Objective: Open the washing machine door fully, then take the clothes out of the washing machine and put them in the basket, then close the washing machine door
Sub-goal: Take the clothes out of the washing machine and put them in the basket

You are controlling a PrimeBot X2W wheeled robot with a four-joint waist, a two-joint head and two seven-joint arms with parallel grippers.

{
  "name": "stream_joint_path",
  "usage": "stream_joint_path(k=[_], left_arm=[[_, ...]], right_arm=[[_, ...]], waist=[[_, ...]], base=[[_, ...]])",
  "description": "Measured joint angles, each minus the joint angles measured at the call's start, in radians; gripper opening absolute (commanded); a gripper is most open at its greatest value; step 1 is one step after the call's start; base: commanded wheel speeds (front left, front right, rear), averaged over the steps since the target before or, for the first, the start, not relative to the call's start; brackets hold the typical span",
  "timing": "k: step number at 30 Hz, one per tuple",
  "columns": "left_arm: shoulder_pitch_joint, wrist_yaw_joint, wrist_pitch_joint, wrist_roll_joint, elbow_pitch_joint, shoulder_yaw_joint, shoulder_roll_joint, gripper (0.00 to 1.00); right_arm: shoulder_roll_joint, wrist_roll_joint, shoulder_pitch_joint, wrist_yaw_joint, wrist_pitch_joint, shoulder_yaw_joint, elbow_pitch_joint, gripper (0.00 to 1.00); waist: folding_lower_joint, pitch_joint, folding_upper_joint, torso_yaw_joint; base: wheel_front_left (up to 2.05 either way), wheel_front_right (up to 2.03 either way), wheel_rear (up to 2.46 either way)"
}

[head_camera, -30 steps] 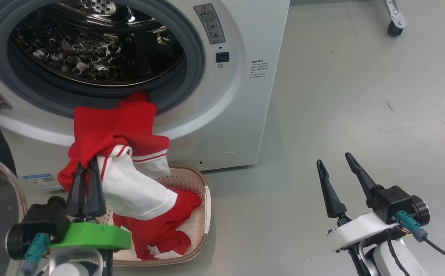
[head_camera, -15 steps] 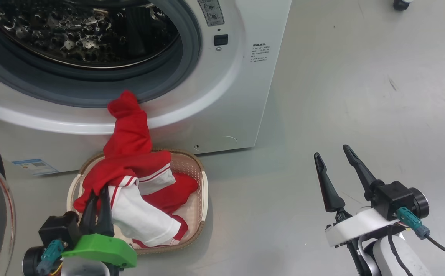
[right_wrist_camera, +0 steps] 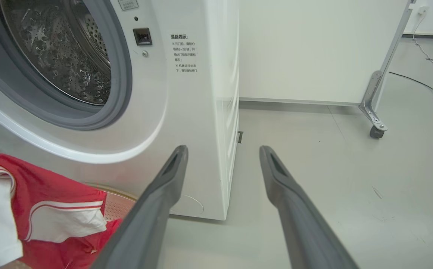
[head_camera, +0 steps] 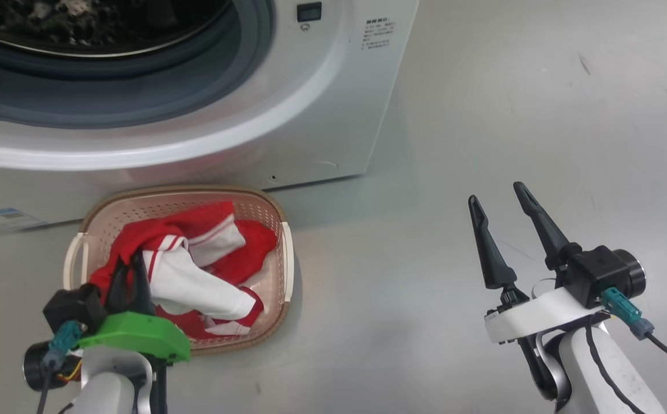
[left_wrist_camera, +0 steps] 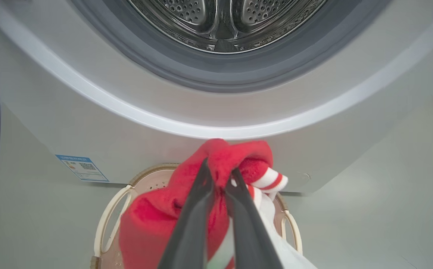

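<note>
Red-and-white clothes (head_camera: pixel 195 276) are pinched in the left gripper (head_camera: pixel 128 261), whose fingers press together on a fold of the fabric. We see the rest of the garment lying in the cream basket (head_camera: pixel 184 191) below its fingertips. Beyond those fingertips stands the washing machine (head_camera: pixel 310 115), its drum mouth uncovered. Well to the right of the basket, the right gripper (head_camera: pixel 495 193) has its fingers spread above the floor.
</note>
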Motion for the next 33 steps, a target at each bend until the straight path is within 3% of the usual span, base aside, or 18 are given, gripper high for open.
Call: stream_joint_path(k=[24,25,26,27,28,29,33], left_arm=[[-0.316,0.0,0.081,-0.024,0.444,0.019,-0.001,0.0],[-0.322,0.0,0.081,-0.024,0.457,0.02,-0.001,0.04],[-0.329,0.0,0.081,-0.024,0.473,0.02,-0.001,0.31],[-0.335,0.0,0.082,-0.024,0.484,0.019,-0.001,0.43],[-0.34,-0.001,0.081,-0.024,0.495,0.019,-0.001,0.78],[-0.345,-0.003,0.08,-0.024,0.506,0.019,-0.001,1.0],[-0.359,-0.009,0.069,-0.024,0.544,0.019,-0.001,1.0]], right_arm=[[0.022,0.002,-0.14,0.027,0.0,0.009,-0.022,1.0],[0.023,0.002,-0.14,0.027,0.0,0.008,-0.02,1.0],[0.023,0.003,-0.14,0.027,0.0,0.007,-0.018,1.0],[0.024,0.003,-0.14,0.027,0.0,0.006,-0.016,1.0],[0.025,0.003,-0.14,0.027,0.0,0.005,-0.013,1.0],[0.025,0.003,-0.14,0.027,0.0,0.003,-0.01,1.0],[0.026,0.003,-0.14,0.027,0.0,-0.003,-0.003,1.0]], waist=[[0.0001,0.26,0.0,-0.103],[0.0001,0.263,0.0,-0.106],[0.0001,0.265,0.0,-0.109],[0.0001,0.266,0.0,-0.111],[0.0001,0.265,0.0,-0.112],[0.0001,0.264,0.0,-0.112],[0.0001,0.254,0.0,-0.11]], base=[[0.0,0.0,0.0],[0.0,0.0,0.0],[0.0,0.0,0.0],[0.0,0.0,0.0],[0.0,0.0,0.0],[0.0,0.0,0.0],[0.0,0.0,0.0]])
